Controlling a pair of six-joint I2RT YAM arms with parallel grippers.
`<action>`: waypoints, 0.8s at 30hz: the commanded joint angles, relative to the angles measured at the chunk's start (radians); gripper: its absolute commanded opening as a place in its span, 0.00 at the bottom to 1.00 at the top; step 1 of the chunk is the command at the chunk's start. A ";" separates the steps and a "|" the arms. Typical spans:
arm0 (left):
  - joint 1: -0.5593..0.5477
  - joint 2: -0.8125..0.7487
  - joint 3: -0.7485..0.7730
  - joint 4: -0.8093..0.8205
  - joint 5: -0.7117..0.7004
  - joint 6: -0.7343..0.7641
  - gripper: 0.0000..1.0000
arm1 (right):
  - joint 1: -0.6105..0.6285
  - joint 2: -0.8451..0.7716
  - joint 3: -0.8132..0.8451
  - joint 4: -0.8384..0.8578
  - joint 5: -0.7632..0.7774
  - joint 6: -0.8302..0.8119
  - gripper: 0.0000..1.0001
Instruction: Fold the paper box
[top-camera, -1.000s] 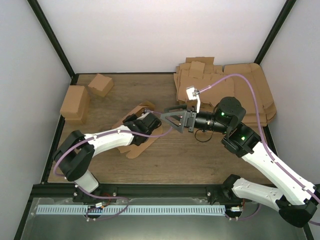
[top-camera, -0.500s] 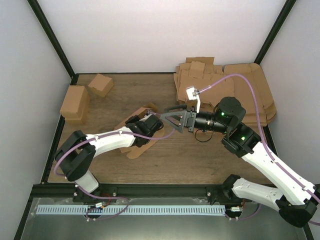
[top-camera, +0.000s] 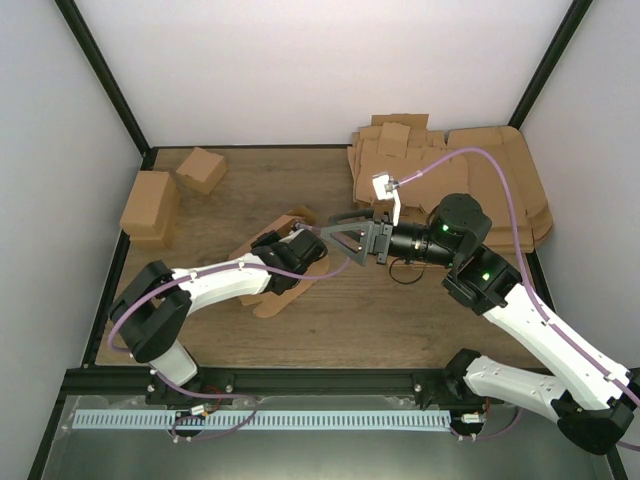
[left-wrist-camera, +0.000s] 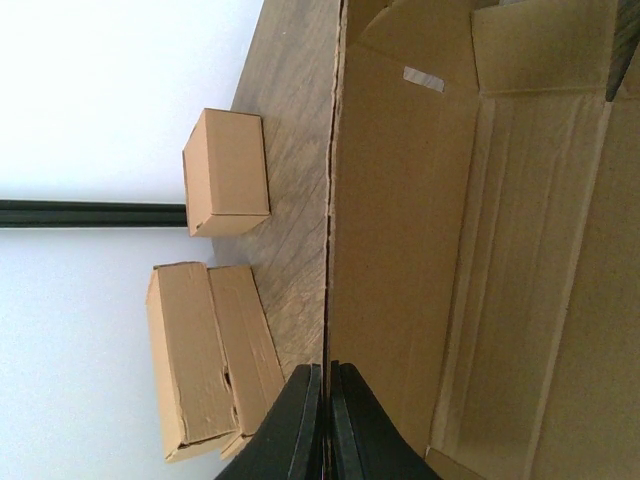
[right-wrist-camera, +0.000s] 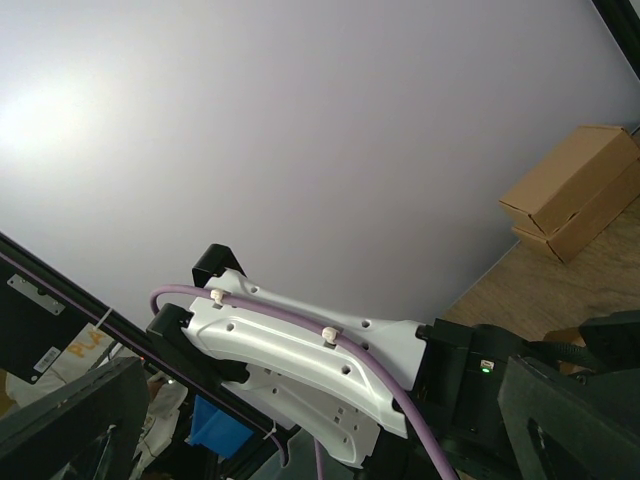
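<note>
Top external | paper box (top-camera: 272, 300) axis diagonal, far end right | left jaws grip it | right jaws apart

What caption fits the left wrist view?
Left gripper pinching an edge of the paper box, brown carton beyond.

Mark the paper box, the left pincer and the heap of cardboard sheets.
paper box (left-wrist-camera: 400, 260), left wrist view, on its broad flat panel
left pincer (left-wrist-camera: 325, 378), left wrist view, midway between fingertips closed on the box's edge
heap of cardboard sheets (top-camera: 530, 180), top external view, right side of the top sheet
</note>
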 joint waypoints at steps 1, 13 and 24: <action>-0.007 -0.016 -0.005 0.017 0.007 0.001 0.04 | 0.000 -0.001 0.013 0.021 -0.001 0.005 1.00; -0.009 -0.019 -0.004 0.015 0.006 0.001 0.04 | 0.000 0.003 0.012 0.024 -0.005 0.007 1.00; -0.015 -0.024 -0.007 0.013 0.004 0.000 0.04 | -0.001 0.010 0.007 0.001 0.011 -0.011 1.00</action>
